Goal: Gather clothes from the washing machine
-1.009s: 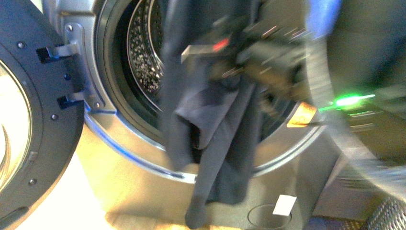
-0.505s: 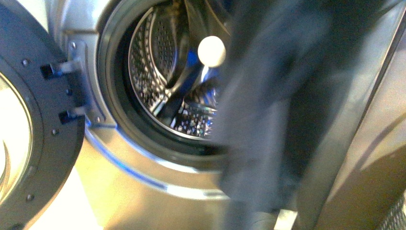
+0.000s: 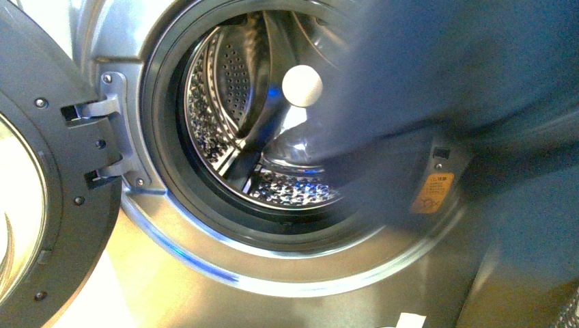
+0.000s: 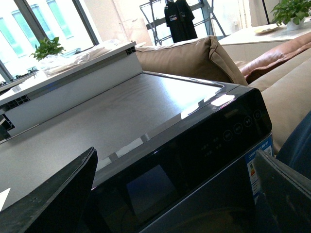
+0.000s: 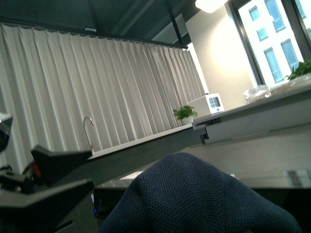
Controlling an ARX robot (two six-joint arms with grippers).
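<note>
Left gripper (image 4: 175, 160) stands open in the left wrist view: its two dark fingers (image 4: 53, 199) are spread wide apart, with only the glossy black control panel (image 4: 209, 145) of the one grey metallic front-loading washing machine (image 3: 205, 273) showing between them. The right gripper (image 5: 73, 170) shows only as dark parts at the edge of the right wrist view, and I cannot tell whether it is clamped or parted. One dark navy garment of finely woven cloth (image 5: 194, 199) bulges up close before that camera. In the front view the same garment is a blurred blue mass across the upper right, outside the machine and covering the right side of the drum mouth. The perforated steel drum (image 3: 225, 102) shows one round white hub (image 3: 302, 85). One yellow sticker (image 3: 431, 193) sits on the front ring. The single round black-rimmed door (image 3: 41, 205) hangs swung open on two hinge brackets (image 3: 102, 109).
</note>
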